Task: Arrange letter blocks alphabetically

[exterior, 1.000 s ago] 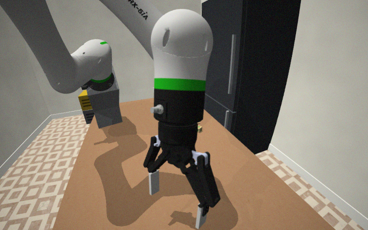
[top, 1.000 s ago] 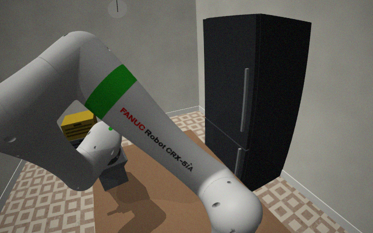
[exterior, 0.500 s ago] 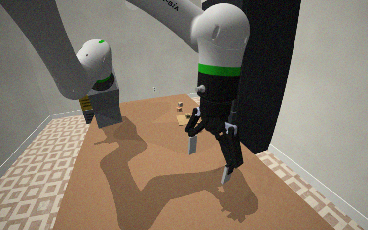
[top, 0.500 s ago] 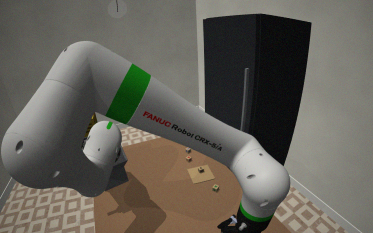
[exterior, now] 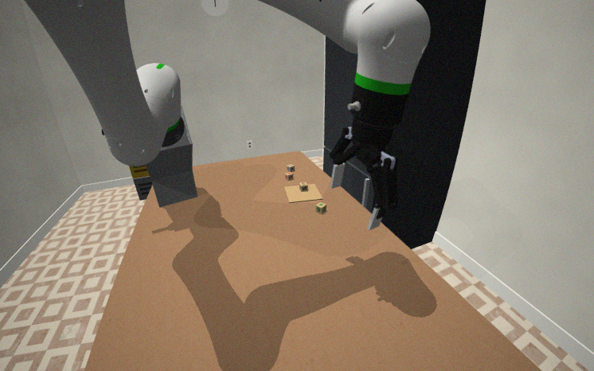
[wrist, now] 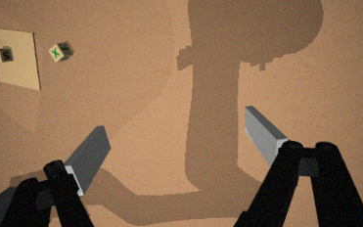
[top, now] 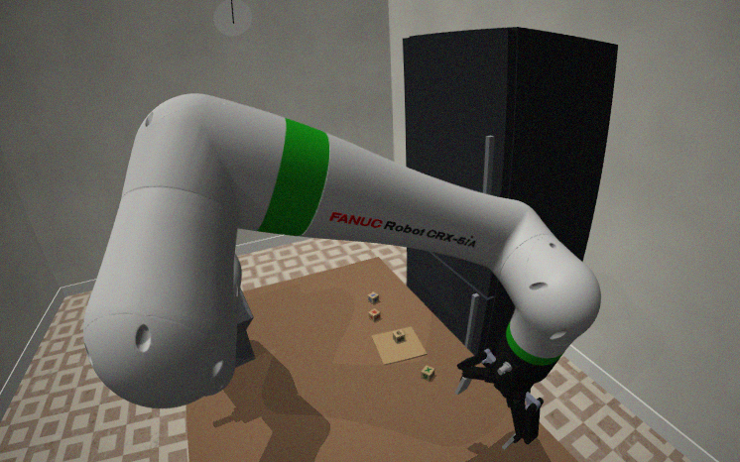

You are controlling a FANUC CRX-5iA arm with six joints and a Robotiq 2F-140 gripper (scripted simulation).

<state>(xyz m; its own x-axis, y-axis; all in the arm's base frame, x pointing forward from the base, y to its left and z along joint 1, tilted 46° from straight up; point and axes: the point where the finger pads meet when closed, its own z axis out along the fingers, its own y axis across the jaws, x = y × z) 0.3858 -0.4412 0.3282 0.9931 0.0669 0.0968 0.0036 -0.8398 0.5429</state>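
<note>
A light tan mat [top: 399, 345] lies on the brown table; it also shows in the exterior view [exterior: 302, 193] and at the upper left of the wrist view [wrist: 18, 58]. One block with a dark mark [top: 399, 335] [exterior: 303, 186] [wrist: 2, 55] sits on the mat. A block with a green X [top: 428, 373] [wrist: 60, 51] lies off the mat, nearest my gripper [exterior: 321, 208]. A red-marked block [top: 374, 313] [exterior: 288, 175] and a blue-marked block [top: 372, 296] [exterior: 291, 168] lie beyond the mat. My gripper [top: 490, 409] [exterior: 354, 202] [wrist: 175, 128] is open and empty, above the table to the right of the X block.
A tall black fridge [top: 505, 166] stands close to the table's right edge, just behind the gripper. The robot's grey base [exterior: 172, 173] stands at the table's far left end. The arm's shadow falls across the table.
</note>
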